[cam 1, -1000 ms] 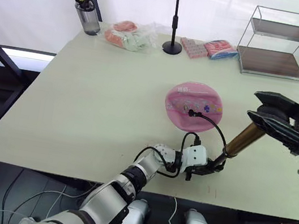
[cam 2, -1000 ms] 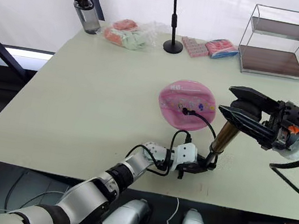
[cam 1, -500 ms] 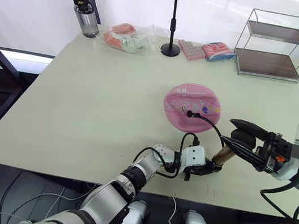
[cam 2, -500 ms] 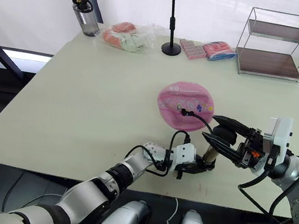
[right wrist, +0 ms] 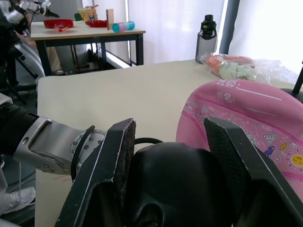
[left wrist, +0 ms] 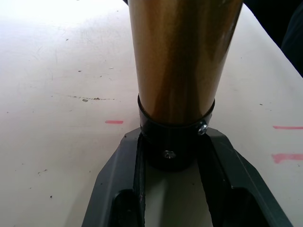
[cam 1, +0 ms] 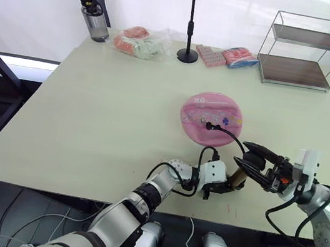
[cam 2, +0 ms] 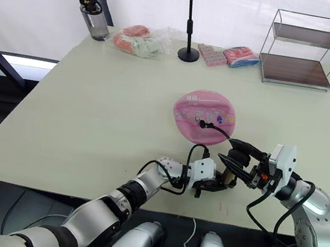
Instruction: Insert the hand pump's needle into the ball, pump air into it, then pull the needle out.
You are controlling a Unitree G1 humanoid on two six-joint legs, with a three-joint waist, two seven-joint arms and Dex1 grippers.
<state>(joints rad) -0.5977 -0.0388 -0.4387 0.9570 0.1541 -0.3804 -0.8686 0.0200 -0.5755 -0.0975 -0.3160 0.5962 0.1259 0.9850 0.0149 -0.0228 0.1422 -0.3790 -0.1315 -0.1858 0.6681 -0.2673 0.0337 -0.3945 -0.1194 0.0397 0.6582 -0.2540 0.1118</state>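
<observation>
Pumping is the step in hand, judged from the layout: the ball [cam 1: 211, 119], a flattish pink disc, lies on the bench [cam 1: 90, 117] right of centre, and the hose [cam 1: 233, 137] runs from its near face to the pump [left wrist: 182, 61]. The needle itself is too small to make out. The pump stands just near of the ball. The left end effector [cam 1: 225, 185] is closed on the pump's black base cap and pins it to the bench, forearm low across the near edge. The right end effector [cam 2: 236, 165] reaches in level from the right, its fingers parted around the black handle [right wrist: 180, 189] with a pad on either side; firm contact cannot be confirmed. Next move: clamp the handle and raise it along the pump's axis while the base is held down.
</observation>
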